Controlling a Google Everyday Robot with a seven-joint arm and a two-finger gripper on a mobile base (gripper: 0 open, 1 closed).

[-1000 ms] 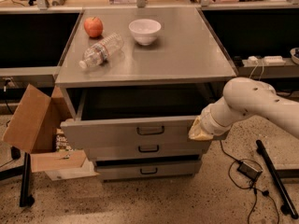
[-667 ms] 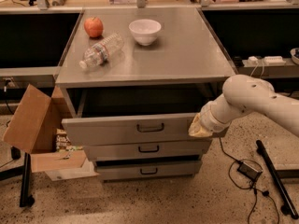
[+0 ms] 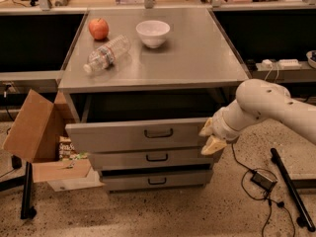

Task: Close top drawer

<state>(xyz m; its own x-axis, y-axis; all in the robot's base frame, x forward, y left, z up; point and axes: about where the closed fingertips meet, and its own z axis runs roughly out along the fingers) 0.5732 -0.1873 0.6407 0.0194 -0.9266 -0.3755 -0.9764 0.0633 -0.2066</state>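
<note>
Grey metal, the top drawer (image 3: 123, 137) stands well out from the cabinet, its flat front and dark bar handle (image 3: 158, 133) scarcely further in than a second ago, so closing has hardly begun. The claw (image 3: 210, 137) sits at the drawer's right end, its pale fingers (image 3: 213, 145) spread apart. Behind the drawer front, its deep box gapes dark under the counter (image 3: 197, 58).
</note>
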